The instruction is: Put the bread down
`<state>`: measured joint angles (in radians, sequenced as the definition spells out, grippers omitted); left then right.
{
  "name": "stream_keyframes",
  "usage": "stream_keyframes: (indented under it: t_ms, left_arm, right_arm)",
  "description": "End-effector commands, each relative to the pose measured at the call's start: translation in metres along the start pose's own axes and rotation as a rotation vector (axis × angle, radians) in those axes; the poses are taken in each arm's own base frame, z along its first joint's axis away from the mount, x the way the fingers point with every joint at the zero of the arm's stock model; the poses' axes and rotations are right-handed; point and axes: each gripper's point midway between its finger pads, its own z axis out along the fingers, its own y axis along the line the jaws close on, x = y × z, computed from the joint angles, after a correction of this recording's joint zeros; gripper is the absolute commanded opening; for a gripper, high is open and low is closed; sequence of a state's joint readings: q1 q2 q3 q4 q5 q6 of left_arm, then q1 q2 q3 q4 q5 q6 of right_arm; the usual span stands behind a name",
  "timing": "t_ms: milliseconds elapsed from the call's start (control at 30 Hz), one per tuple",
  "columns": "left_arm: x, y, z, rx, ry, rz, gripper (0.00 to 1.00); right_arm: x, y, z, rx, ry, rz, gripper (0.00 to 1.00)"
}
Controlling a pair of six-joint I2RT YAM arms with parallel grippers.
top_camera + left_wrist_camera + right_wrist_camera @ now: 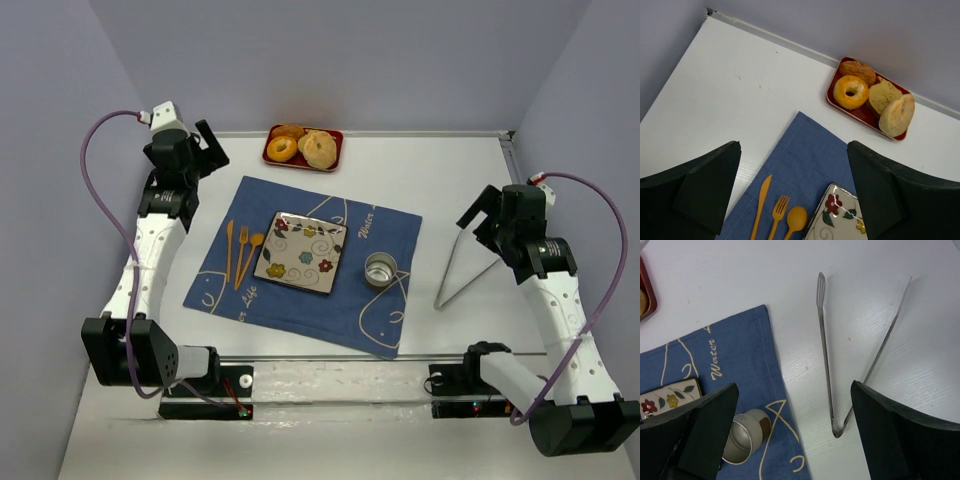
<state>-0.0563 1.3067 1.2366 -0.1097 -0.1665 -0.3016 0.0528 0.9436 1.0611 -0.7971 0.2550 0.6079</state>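
Bread: in the red tray just beyond the blue placemat's far edge, beside an orange-glazed donut
Left gripper: jaws spread wide, empty, just off the placemat's far left corner
Right gripper: jaws spread wide, empty, above metal tongs lying right of the placemat

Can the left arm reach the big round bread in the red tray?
Probably yes. The open left gripper hangs near the tray, with only bare table between, and nothing covers the bread.
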Motion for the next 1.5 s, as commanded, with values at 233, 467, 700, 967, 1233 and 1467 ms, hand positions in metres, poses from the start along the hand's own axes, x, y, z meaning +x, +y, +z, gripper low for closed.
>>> stream_keyframes:
  t_ms: [233, 467, 700, 967, 1233, 1467]
  left_arm:
    - [-0.018, -0.019, 0.005, 0.081, -0.054, -0.006, 0.99]
    - [-0.014, -0.024, 0.013, 0.103, -0.036, 0.004, 0.99]
    - [0.003, -0.027, 0.023, 0.130, 0.010, 0.017, 0.99]
    - [0.009, -0.030, 0.029, 0.147, 0.035, 0.023, 0.99]
    - [0.009, -0.041, 0.024, 0.211, 0.043, 0.009, 0.99]
    - [0.001, -0.038, 0.015, 0.200, 0.013, 0.004, 0.99]
  right_arm:
    - [0.044, -0.019, -0.003, 0.058, 0.138, 0.109, 1.00]
    - [0.099, -0.043, 0.009, 0.171, 0.309, 0.143, 1.00]
    - [0.131, -0.053, 0.043, 0.218, 0.374, 0.151, 1.00]
    - [0.126, -0.055, 0.083, 0.282, 0.341, 0.089, 1.00]
    - [0.128, -0.061, 0.118, 0.340, 0.340, 0.005, 1.00]
    - [0.152, -0.059, 0.141, 0.306, 0.409, -0.028, 0.89]
